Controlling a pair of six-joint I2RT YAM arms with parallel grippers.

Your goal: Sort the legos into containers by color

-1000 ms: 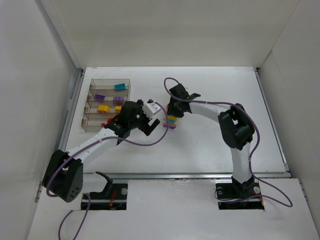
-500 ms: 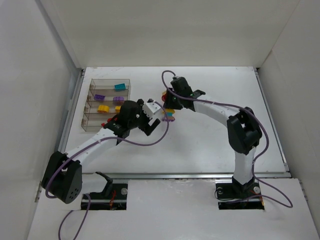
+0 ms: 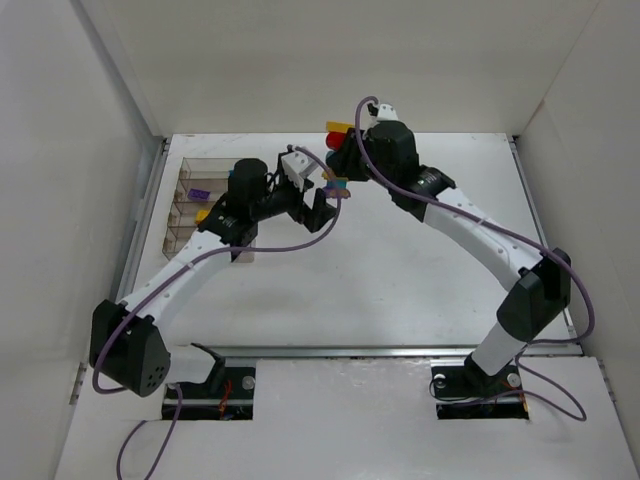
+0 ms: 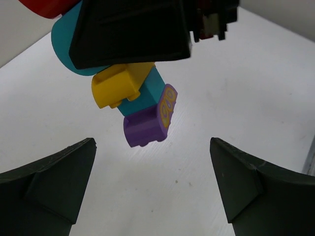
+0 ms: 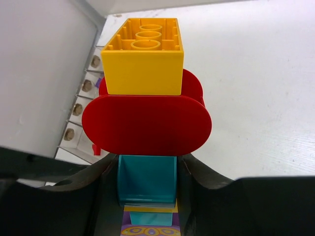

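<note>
Brick stack [image 4: 141, 105] hangs clamped in the right hand [image 3: 338, 160] above the desk [image 3: 400, 290], blocking the rear middle. The left hand [image 3: 322, 202] sits just beside it, jaws wide, the stack's lower end facing the gap, not touching. The left arm [image 3: 190, 265] crosses over the organizer [image 3: 184, 176], covering its right part. The desk's front and right are open. Walls [image 3: 100, 150] close the sides.

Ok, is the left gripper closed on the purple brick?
No, the left gripper is wide open, with clear gaps on both sides of the purple brick.
</note>
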